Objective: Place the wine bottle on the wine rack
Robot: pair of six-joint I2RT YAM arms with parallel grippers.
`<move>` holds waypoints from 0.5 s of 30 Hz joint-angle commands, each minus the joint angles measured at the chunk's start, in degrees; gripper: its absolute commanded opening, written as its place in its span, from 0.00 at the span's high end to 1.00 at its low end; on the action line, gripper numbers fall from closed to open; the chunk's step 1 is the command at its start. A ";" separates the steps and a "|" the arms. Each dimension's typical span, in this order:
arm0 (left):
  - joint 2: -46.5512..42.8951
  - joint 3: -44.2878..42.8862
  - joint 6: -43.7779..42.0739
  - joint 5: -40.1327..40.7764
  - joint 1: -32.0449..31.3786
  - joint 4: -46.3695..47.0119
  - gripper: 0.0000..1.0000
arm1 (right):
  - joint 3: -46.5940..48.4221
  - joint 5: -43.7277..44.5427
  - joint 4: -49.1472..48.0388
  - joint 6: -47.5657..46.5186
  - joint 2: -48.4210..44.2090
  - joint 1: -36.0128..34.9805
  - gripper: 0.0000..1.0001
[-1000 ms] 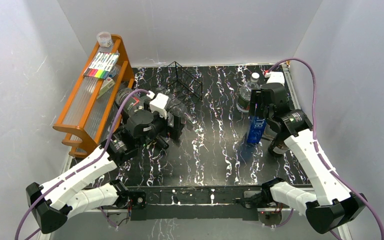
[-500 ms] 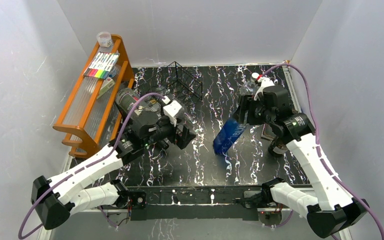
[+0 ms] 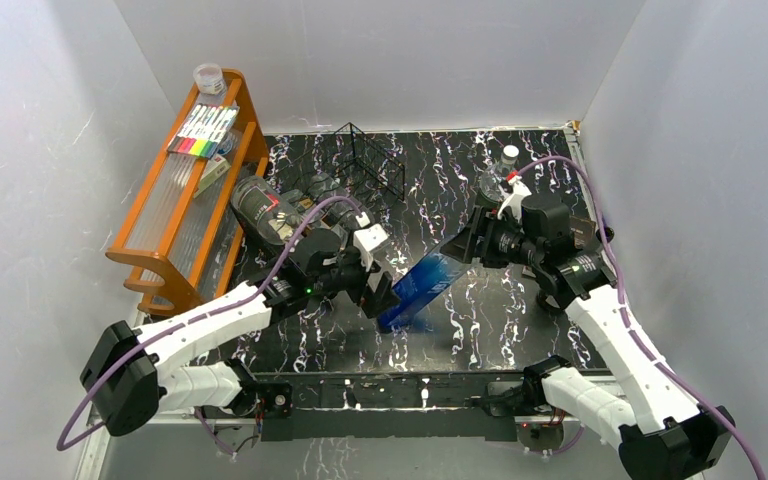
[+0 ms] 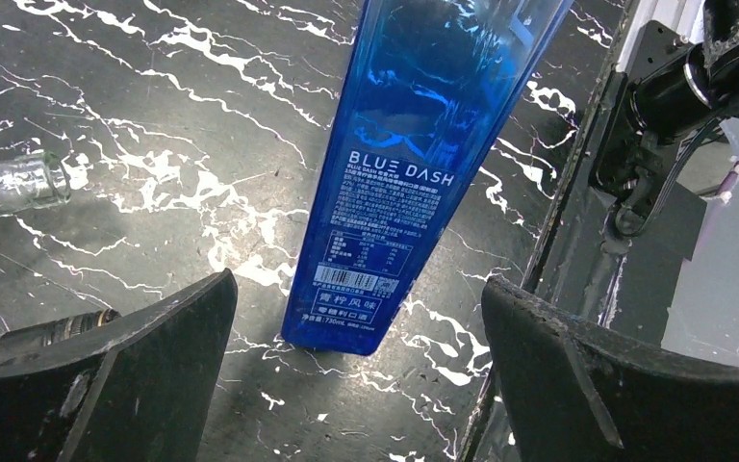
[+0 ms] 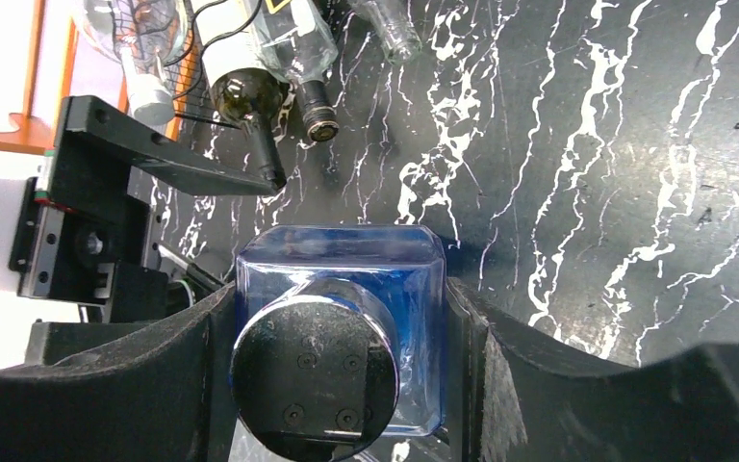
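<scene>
Mid-carry, and probably setting up a handover rather than a direct placement. Holding the blue bottle [image 3: 422,285] at its cap end in the right gripper [image 3: 475,245], jaws pressed against 2 opposite sides of the square shoulder. Hanging it over the middle of the worktop [image 3: 430,180], well apart from the wine rack [image 3: 372,165] at the back. Cannot tell whether the base touches the worktop or hovers just above. Waiting with the left gripper [image 4: 356,298] spread wide, 1 jaw on either side of the base, touching neither face.

Pointing base-first toward the left gripper and the near edge, cap end up and back toward the right. Lying, in the overhead view, on a diagonal from upper right to lower left, tilted well off upright, base lowest. Showing its label face to the left wrist camera.

Next, as a judgement: either close the left jaws on the lower body before letting go on the right, or swing the whole length round toward the rack. Needs laying nearly flat, long axis along the rack's cradle wires. Watch the dark bottle [image 3: 258,205] and the clear bottle [image 4: 19,181] lying near the rack, and the orange shelf [image 3: 160,210] beside them.
</scene>
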State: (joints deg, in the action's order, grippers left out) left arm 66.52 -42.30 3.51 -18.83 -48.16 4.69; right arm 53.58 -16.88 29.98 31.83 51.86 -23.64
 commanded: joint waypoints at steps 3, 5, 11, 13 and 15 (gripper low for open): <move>1.00 1.19 -1.89 -5.82 -0.16 3.38 0.02 | 0.41 -7.35 -15.03 7.13 -2.88 -0.07 0.70; 1.77 1.72 -2.57 -8.33 -0.35 4.28 0.02 | 0.09 -8.48 -16.05 8.18 -3.11 -0.09 0.70; 4.41 2.04 -3.09 -5.44 -0.88 6.15 0.02 | -1.28 -11.18 -18.37 11.53 -3.84 -0.05 0.70; 4.94 1.85 -3.38 -1.35 -0.88 6.66 0.02 | -1.78 -12.43 -19.15 12.02 -4.02 -0.09 0.70; 5.02 1.28 -5.74 2.58 -0.86 6.13 0.02 | -2.09 -13.70 -19.65 12.27 -4.04 -0.09 0.70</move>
State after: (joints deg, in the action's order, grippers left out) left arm 71.77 -40.64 1.13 -22.28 -48.88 8.67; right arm 50.06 -22.57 23.24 38.04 50.57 -23.64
